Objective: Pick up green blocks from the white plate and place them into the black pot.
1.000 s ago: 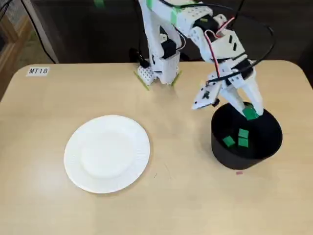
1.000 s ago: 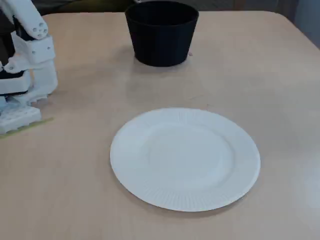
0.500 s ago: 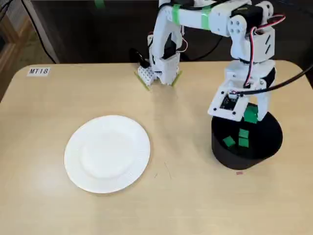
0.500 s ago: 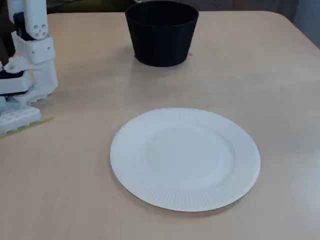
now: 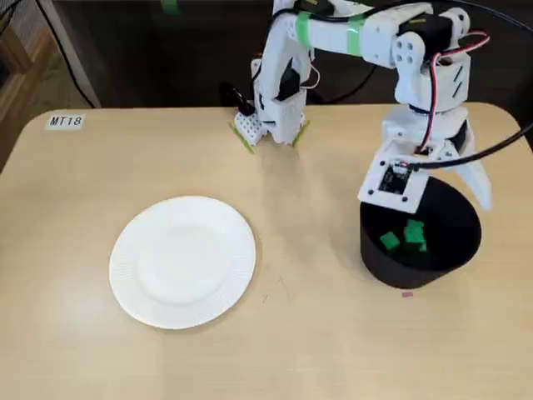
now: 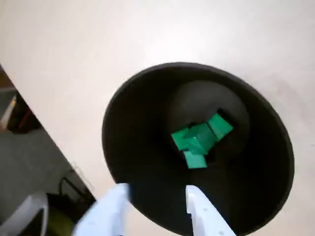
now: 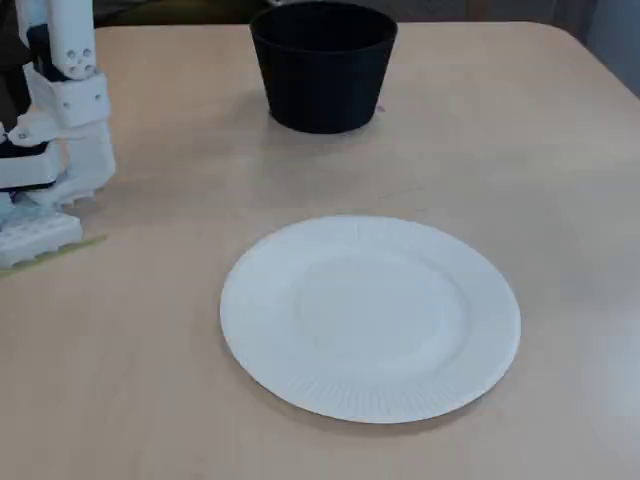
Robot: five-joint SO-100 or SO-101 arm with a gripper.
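The black pot (image 5: 420, 250) stands on the right of the table in a fixed view, with several green blocks (image 5: 403, 237) lying in a heap at its bottom. My gripper (image 5: 438, 197) hangs right above the pot's mouth, open, with nothing between its fingers. In the wrist view I look straight down into the pot (image 6: 142, 113) at the green blocks (image 6: 199, 139), and my gripper (image 6: 156, 199) enters from the bottom edge with its white fingertips (image 6: 199, 211) spread. The white plate (image 5: 182, 261) lies bare on the left. In another fixed view the plate (image 7: 370, 318) and the pot (image 7: 322, 70) show, without the gripper.
The arm's base (image 5: 271, 117) is clamped at the table's far edge, and shows as a white base (image 7: 45, 170) at the left of another fixed view. A label reading MT18 (image 5: 65, 121) sits at the far left corner. A small pink speck (image 5: 407, 293) lies in front of the pot.
The arm swung over the pot with a green block. Its fingers have since spread and the block now lies in the pot with the others. The plate is unchanged.
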